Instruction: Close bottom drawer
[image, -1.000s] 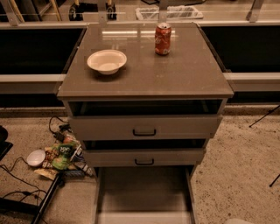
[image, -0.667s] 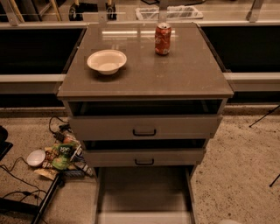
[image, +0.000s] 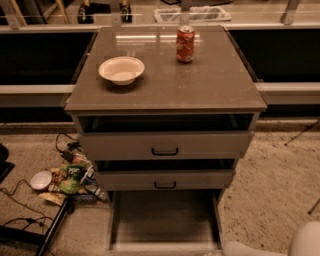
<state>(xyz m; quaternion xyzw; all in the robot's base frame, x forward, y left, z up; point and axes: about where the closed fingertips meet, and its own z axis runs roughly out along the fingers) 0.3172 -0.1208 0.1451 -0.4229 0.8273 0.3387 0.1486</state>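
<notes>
The bottom drawer (image: 164, 220) is pulled far out of the grey-beige cabinet (image: 165, 90). Its long flat tray reaches the lower edge of the view and its inside is bare. Its front panel (image: 162, 247) shows only as a thin strip, and the handle is hidden. The middle drawer (image: 165, 180) and the top drawer (image: 165, 146) above it each stand a little open. My gripper (image: 280, 244) shows as a pale rounded shape in the lower right corner, just right of the bottom drawer's front right corner.
A white bowl (image: 121, 69) and a red soda can (image: 185, 44) stand on the cabinet top. Snack packets (image: 72, 176), a small white dish (image: 40, 180) and black cables (image: 30, 220) lie on the carpet to the left. A dark rod (image: 302, 134) slants at the right.
The pale shape of my gripper has come further into view at the lower right corner. The bottom drawer has moved in a little. The other drawers and the things on top have not moved.
</notes>
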